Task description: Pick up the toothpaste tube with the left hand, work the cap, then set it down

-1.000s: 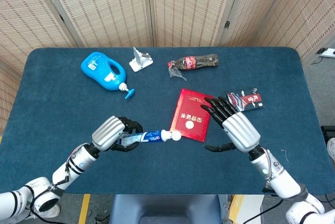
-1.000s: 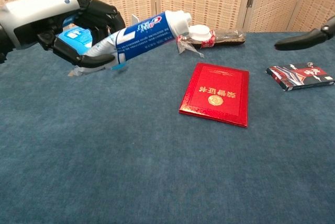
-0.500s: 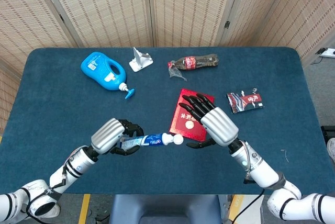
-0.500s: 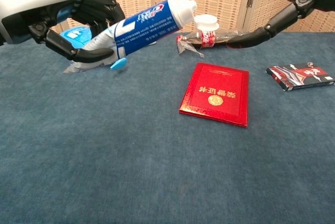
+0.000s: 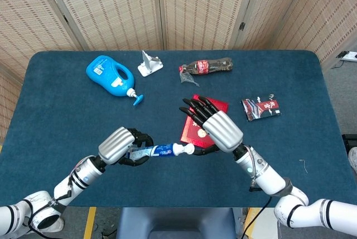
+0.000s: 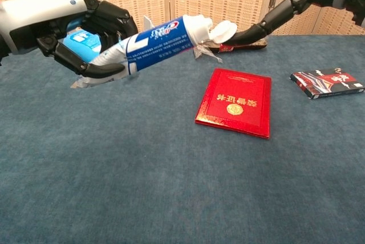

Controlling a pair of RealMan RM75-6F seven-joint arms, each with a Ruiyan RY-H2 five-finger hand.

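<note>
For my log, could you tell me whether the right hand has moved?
Yes. The right hand has shifted leftward across the red booklet, away from the dark packet.

Woven-panel folding screen point(image 5: 167, 10) behind the dark blue table point(image 5: 56, 110)

The toothpaste tube point(image 6: 154, 44) carries white lettering on its blue side, partly legible, apparently the brand "Crest". The red booklet point(image 6: 235, 102) bears a gold round emblem and gold Chinese characters, too small to read. The bottle point(image 5: 207, 67) has a red label whose print cannot be read. The blue jug point(image 5: 110, 75) has an unreadable label.
</note>
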